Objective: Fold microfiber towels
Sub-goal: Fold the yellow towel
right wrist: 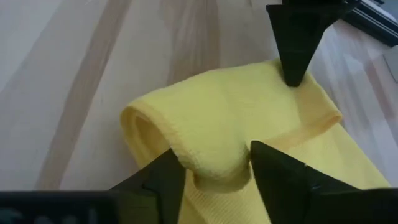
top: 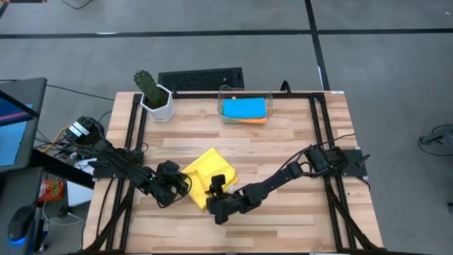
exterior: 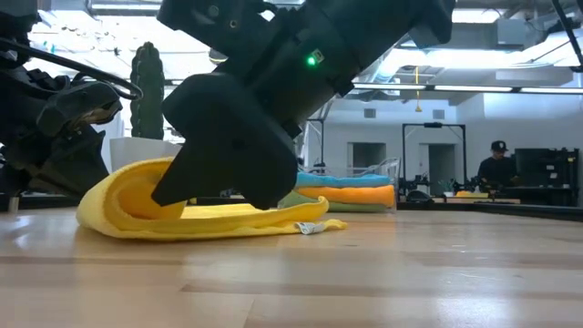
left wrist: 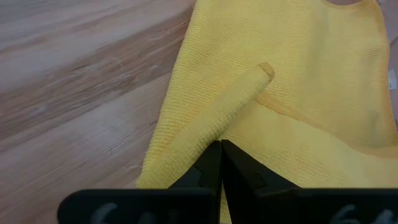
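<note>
The yellow microfiber towel (top: 207, 176) is seen lying partly folded on the wooden table (top: 283, 142), toward the near edge and well apart from the clear plastic bin (top: 245, 106) at the far edge. In that bin the blue towel (top: 244, 108) is stacked on the orange towel (top: 253, 120), with a green towel (exterior: 305, 200) glimpsed beneath in the low view. A potted cactus (top: 150, 91) stands beside the bin.

The right gripper (right wrist: 211, 168) is set at the yellow towel's near side, its fingers parted around a rolled fold of the cloth; the fold is bracketed between them, though whether it is pinched cannot be told. The left gripper (left wrist: 220, 163) is held at the yellow towel's other side, its jaws fully closed with a raised ridge of cloth running into their tips; a firm grip there cannot be confirmed.
</note>
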